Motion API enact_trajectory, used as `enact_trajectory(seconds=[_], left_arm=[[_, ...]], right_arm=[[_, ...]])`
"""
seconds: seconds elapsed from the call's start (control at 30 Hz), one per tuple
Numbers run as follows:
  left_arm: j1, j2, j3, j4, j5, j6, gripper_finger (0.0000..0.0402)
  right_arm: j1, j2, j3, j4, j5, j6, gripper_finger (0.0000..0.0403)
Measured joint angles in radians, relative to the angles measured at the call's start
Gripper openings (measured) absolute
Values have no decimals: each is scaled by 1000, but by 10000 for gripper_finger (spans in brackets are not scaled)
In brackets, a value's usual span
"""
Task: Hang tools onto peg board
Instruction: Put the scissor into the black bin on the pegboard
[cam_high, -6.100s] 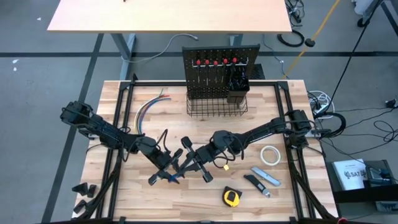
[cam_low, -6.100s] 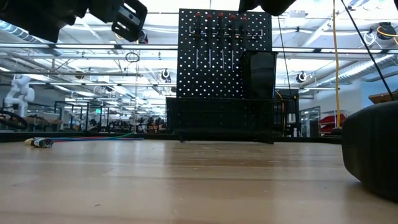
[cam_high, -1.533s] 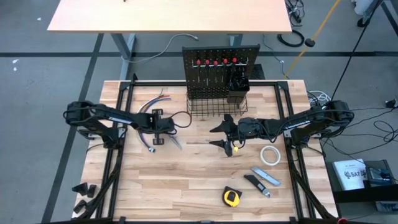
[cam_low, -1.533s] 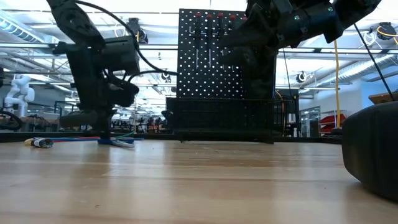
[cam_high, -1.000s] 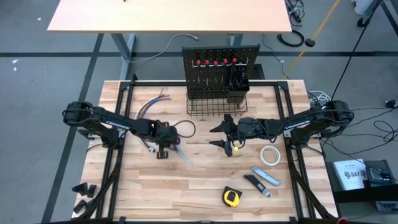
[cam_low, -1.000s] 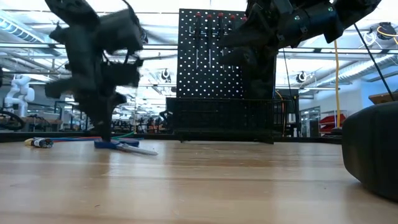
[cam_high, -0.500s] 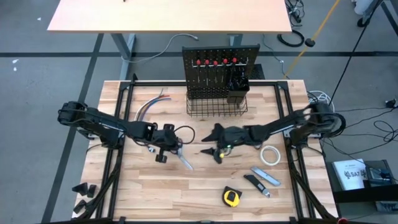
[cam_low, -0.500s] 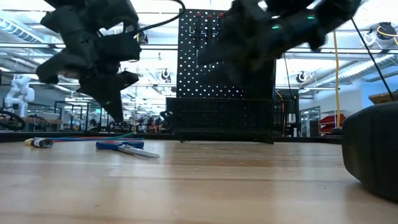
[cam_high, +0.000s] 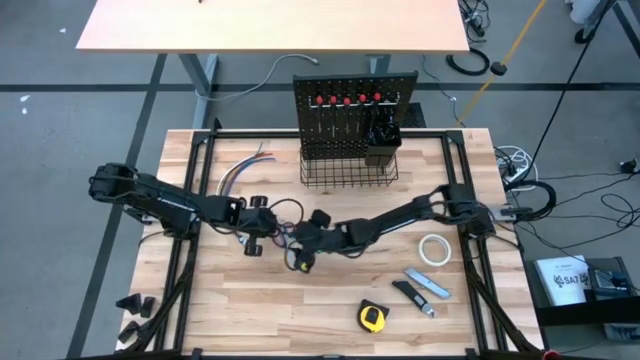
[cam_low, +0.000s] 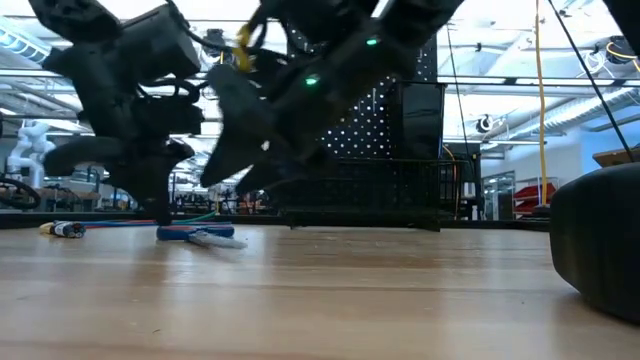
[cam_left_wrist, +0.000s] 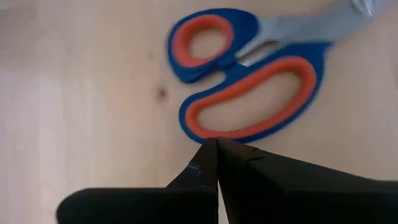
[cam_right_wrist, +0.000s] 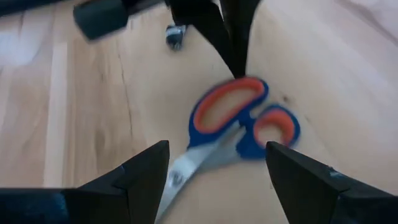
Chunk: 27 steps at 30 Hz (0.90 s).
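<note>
Scissors (cam_left_wrist: 249, 81) with blue and orange handles lie flat on the wooden table, left of centre, also seen in the right wrist view (cam_right_wrist: 239, 124) and the low view (cam_low: 195, 235). My left gripper (cam_left_wrist: 214, 144) is shut, its tips down at the rim of the larger handle loop. My right gripper (cam_right_wrist: 217, 180) is open and reaches in low from the table's right, one finger on either side of the blades (cam_right_wrist: 186, 165), touching nothing. The peg board (cam_high: 350, 115) stands at the far edge with red-topped screwdrivers hanging on it. My left gripper has its shut fingertips at the outer rim of the scissors' larger handle loop (cam_left_wrist: 208, 132), slanting down from above on the table's left side. Whether the tips touch the rim, I cannot tell. The scissors lie flat on the table.
A white tape roll (cam_high: 433, 249), a utility knife (cam_high: 428, 283), a dark tool (cam_high: 408, 294) and a yellow tape measure (cam_high: 372, 317) lie at the near right. Coloured wires (cam_high: 240, 170) lie at the far left. A black wire basket (cam_high: 348, 172) sits at the board's foot.
My right gripper has swung toward the table's left and sunk, coming over the scissors' blades, now open. My left gripper came down at the handle loop, a little farther left, and shut. The scissors lie about where they were.
</note>
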Motion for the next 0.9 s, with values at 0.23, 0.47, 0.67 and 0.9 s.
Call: enact_trajectory(seconds=[0.23,0.47,0.67,0.9], left_arm=[[26,1,-34,116,62,-17,0],[0,7,-34,155,159,-70,0],[-30,15,-34,192,177,-70,0],[-31,17,-34,224,177,-70,0]], right_arm=[[-45,78,93,-10,-2,38,258],[-78,83,94,-93,-3,85,258],[-52,82,94,-109,-30,87,258],[-26,82,94,-111,-28,86,258]])
